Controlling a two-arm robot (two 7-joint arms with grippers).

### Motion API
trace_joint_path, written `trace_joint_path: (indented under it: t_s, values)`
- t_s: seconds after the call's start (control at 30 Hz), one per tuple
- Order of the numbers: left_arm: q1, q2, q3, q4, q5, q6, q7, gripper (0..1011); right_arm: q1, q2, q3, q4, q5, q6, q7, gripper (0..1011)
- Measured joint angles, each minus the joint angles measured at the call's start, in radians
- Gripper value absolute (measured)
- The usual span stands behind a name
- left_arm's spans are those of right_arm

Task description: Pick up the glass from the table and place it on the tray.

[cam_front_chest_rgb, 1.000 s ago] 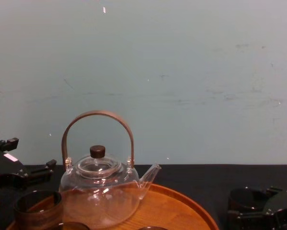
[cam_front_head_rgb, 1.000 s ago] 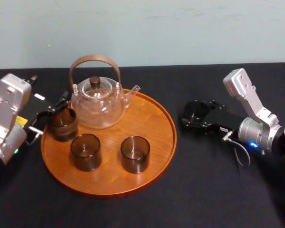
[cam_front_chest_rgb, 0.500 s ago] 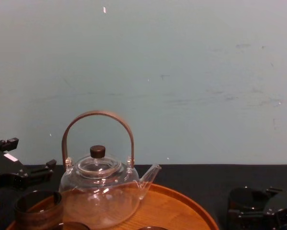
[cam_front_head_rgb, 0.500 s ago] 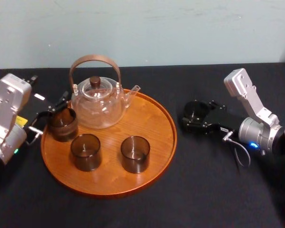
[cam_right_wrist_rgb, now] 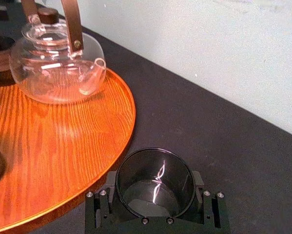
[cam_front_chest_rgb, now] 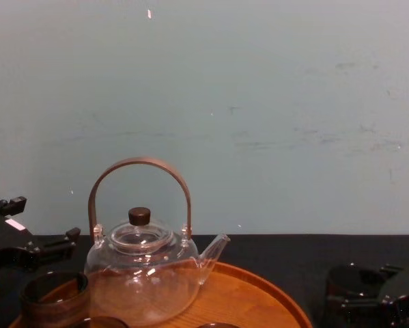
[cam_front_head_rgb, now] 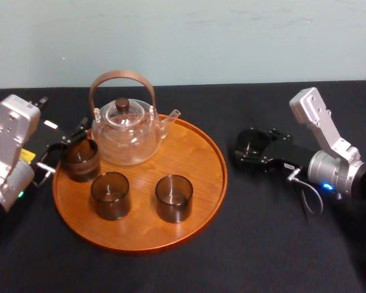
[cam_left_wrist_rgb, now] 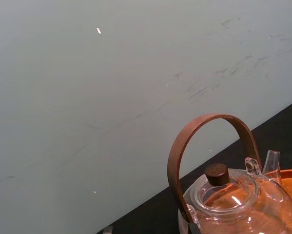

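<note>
1. The left gripper (cam_front_head_rgb: 65, 148) sits at the left rim of the tray (cam_front_head_rgb: 198, 195), jaws apart and empty near a dark cup (cam_front_head_rgb: 80, 160) standing on it.
2. A second cup (cam_front_head_rgb: 111, 195), a third cup (cam_front_head_rgb: 173, 198) and a glass teapot (cam_front_head_rgb: 124, 135) also stand on the tray.
3. Just right of the tray, over the black table (cam_front_head_rgb: 231, 256), the right gripper (cam_front_head_rgb: 256, 154) has its jaws clamped on the glass (cam_right_wrist_rgb: 154, 183).

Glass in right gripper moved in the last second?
No. In the head view the glass keeps its gap from the tray rim, right gripper clamped on it; left gripper by the tray.
</note>
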Motion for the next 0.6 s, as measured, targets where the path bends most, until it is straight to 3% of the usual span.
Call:
trace_joint_path:
  t_s: [0.6]
  values:
    - [0.0,0.0,0.0,0.0,0.0,0.0,0.0,1001,-0.005,0.045,0.022,-0.114,0.029,-0.016,0.028,916]
